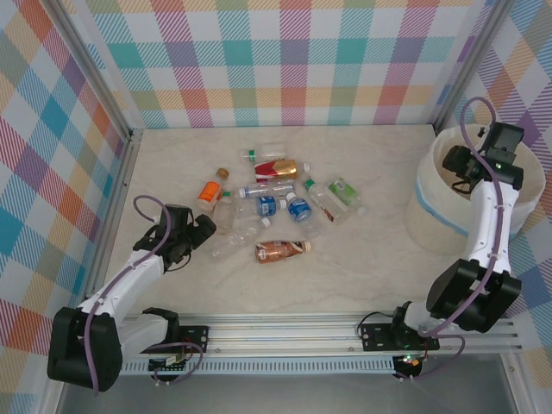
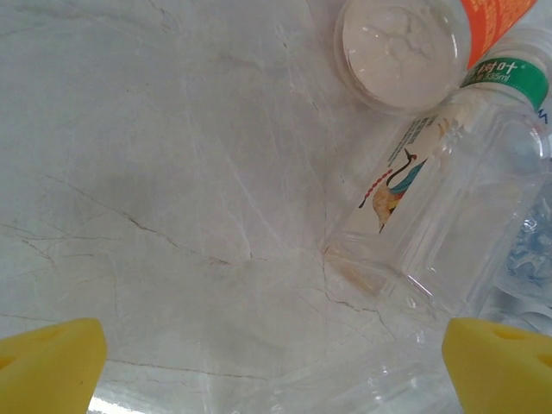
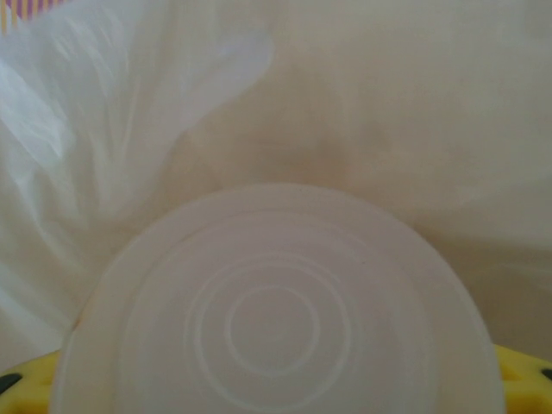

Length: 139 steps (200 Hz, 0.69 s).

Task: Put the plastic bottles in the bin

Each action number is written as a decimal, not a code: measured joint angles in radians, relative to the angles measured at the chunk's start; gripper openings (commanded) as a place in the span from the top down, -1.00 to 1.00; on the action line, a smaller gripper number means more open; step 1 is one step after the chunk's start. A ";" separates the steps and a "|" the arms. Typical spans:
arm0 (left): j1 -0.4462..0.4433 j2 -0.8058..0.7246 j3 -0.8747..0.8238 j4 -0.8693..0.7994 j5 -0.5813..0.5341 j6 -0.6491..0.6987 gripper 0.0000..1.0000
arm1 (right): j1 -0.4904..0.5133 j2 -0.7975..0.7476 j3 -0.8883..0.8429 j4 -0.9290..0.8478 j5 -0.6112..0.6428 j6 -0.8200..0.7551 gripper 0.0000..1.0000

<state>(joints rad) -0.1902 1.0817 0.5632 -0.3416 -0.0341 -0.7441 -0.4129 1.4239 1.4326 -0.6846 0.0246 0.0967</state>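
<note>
A clear bottle [image 3: 276, 319] sits clamped in the right claw [image 1: 457, 166], over the mouth of the bin [image 1: 431, 211]. Best to release only while it is well inside the rim. The other bottles [image 1: 276, 207] lie heaped on the counter [image 1: 371, 267], with the left claw [image 1: 201, 230] spread wide beside them.

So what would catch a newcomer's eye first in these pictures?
The jumble of plastic bottles lying mid-table, with bright red, orange, blue and green labels, stands out first. At the right stands the big white bin, the right gripper over its mouth with a clear bottle's base between the fingers. The left gripper sits wide open at the pile's left edge.
</note>
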 measured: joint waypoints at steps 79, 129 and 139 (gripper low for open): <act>0.004 0.072 0.035 -0.001 0.107 0.032 -1.00 | 0.000 -0.008 0.036 -0.080 -0.068 0.016 -0.94; 0.004 0.107 0.055 0.007 0.177 0.095 -1.00 | 0.002 -0.112 0.036 -0.084 -0.113 0.038 -1.00; 0.004 0.119 0.057 0.014 0.197 0.106 -1.00 | 0.005 -0.133 0.036 -0.084 -0.120 0.045 -0.99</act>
<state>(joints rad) -0.1860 1.2003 0.6201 -0.3275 0.1627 -0.6376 -0.4084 1.2907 1.4689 -0.7685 -0.0956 0.1417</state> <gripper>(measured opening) 0.999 0.996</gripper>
